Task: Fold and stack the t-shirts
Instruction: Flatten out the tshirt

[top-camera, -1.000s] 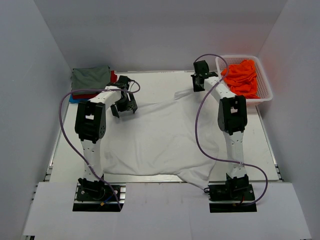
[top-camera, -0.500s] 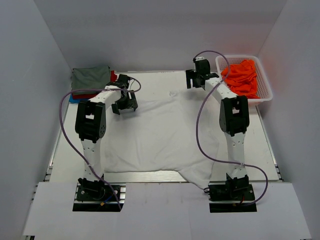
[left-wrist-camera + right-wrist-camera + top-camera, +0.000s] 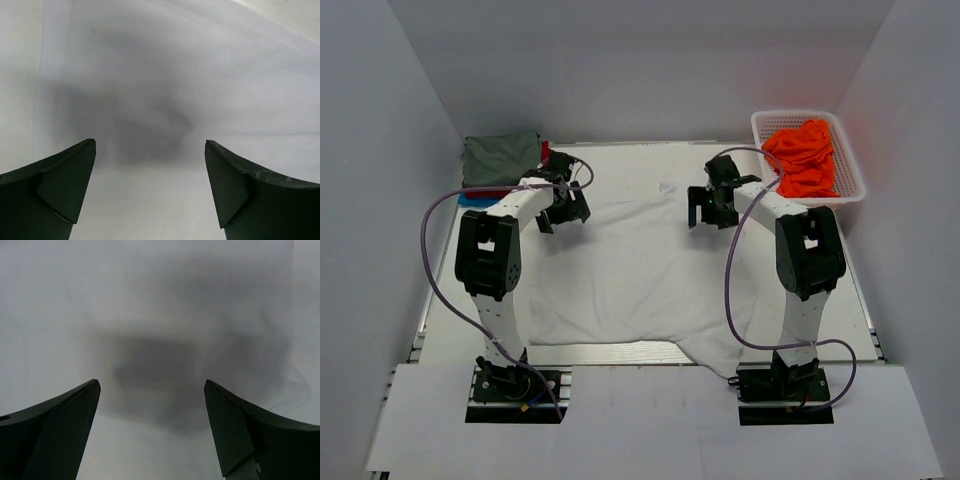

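While the white shirt [image 3: 630,270] is lying spread flat, the left gripper [image 3: 564,206] is hovering over its far left corner and the right gripper [image 3: 711,211] over its far right part, both standing wide and gripping nothing. More folded shirts [image 3: 501,160] are sitting just beyond the white shirt's far left corner, and an orange shirt [image 3: 803,155] is filling a basket [image 3: 852,186] off its far right.
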You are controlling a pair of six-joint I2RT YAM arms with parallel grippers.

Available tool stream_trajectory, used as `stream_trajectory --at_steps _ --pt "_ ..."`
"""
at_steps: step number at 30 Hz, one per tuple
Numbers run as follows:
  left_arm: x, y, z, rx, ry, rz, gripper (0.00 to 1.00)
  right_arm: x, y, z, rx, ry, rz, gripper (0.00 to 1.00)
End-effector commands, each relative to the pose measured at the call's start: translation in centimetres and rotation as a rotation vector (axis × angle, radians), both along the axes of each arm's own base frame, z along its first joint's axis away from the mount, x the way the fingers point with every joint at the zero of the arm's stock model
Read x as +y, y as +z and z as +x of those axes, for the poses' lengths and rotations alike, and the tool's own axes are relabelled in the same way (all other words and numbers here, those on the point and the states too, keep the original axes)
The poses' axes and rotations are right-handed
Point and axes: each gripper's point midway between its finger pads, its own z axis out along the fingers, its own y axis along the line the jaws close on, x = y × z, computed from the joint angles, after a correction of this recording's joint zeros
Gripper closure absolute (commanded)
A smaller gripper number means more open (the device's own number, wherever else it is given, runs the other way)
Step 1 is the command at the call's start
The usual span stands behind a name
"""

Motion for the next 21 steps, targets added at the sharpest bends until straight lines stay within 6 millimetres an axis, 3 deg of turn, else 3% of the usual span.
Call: stream_trajectory --at_steps 1,3,5,6,7,8,9,10,11,12,13,14,15,16,17,18,19,20,21 --pt "0.3 -1.0 -1.2 0.039 0.018 0.02 0.0 -0.7 -0.9 -1.8 0.086 -0.128 0.032 0.1" --pt "0.1 -2.4 -0.5 0.037 0.018 0.019 0.0 -1.5 -1.9 -1.3 0.095 -0.171 -0.008 0.1" --pt "-0.1 -3.1 0.7 0.025 0.018 0.017 0.0 -1.8 -1.0 0.8 0.052 -0.223 -0.019 0.1" --pt "-0.3 -2.6 2.4 -0.009 0.024 -0.004 0.0 -2.3 -3.0 0.8 0.101 -0.236 -0.052 0.1" --pt "-0.6 -4.4 2.9 0.022 0.012 -0.003 0.0 -2.3 -1.9 2.3 0.076 -0.25 -0.054 0.1" --pt "-0.9 -4.8 3.7 0.022 0.008 -0.013 0.0 -2.6 -0.7 4.1 0.032 -0.274 -0.081 0.1" --pt "-1.0 -3.9 6.3 -0.035 0.004 -0.021 0.0 -3.5 -3.3 4.6 0.074 -0.302 -0.115 0.1" --pt "-1.0 -4.1 7.4 -0.052 -0.017 -0.004 0.0 -3.8 -3.3 5.4 0.066 -0.317 -0.13 0.1" --pt "-1.4 -4.7 9.5 -0.072 -0.025 -0.004 0.0 -4.2 -2.0 8.1 0.019 -0.35 -0.151 0.1" --pt "-1.8 -4.9 10.7 -0.087 -0.041 -0.01 0.0 -4.8 -3.4 8.8 0.044 -0.369 -0.17 0.1" --pt "-2.5 -5.0 11.6 -0.088 -0.075 -0.027 0.0 -5.1 -2.9 10.7 0.011 -0.377 -0.16 0.1" --pt "-3.4 -2.4 14.5 -0.168 -0.098 -0.051 0.0 -4.9 -1.4 12.3 -0.031 -0.367 -0.138 0.1" --pt "-3.7 -3.8 15.1 -0.153 -0.112 -0.056 0.0 -4.8 -1.3 13.0 -0.047 -0.349 -0.131 0.1" --pt "-4.4 -3.2 15.8 -0.171 -0.128 -0.086 0.0 -4.0 0.2 14.3 -0.109 -0.273 -0.111 0.1" --pt "-4.7 -0.8 17.3 -0.234 -0.144 -0.087 0.0 -3.4 1.2 15.1 -0.158 -0.246 -0.086 0.1" --pt "-4.9 -0.8 17.2 -0.233 -0.151 -0.099 0.0 -3.2 1.4 15.2 -0.172 -0.222 -0.081 0.1" --pt "-5.3 1.9 17.8 -0.296 -0.168 -0.113 0.0 -2.0 5.4 15.9 -0.26 -0.179 -0.017 0.1" --pt "-5.1 2.2 17.4 -0.298 -0.177 -0.107 0.0 -1.8 6.5 16.3 -0.309 -0.126 -0.027 0.1" --pt "-5.1 3.4 17.2 -0.318 -0.178 -0.109 0.0 -1.4 8.8 16.2 -0.355 -0.105 -0.005 0.1"
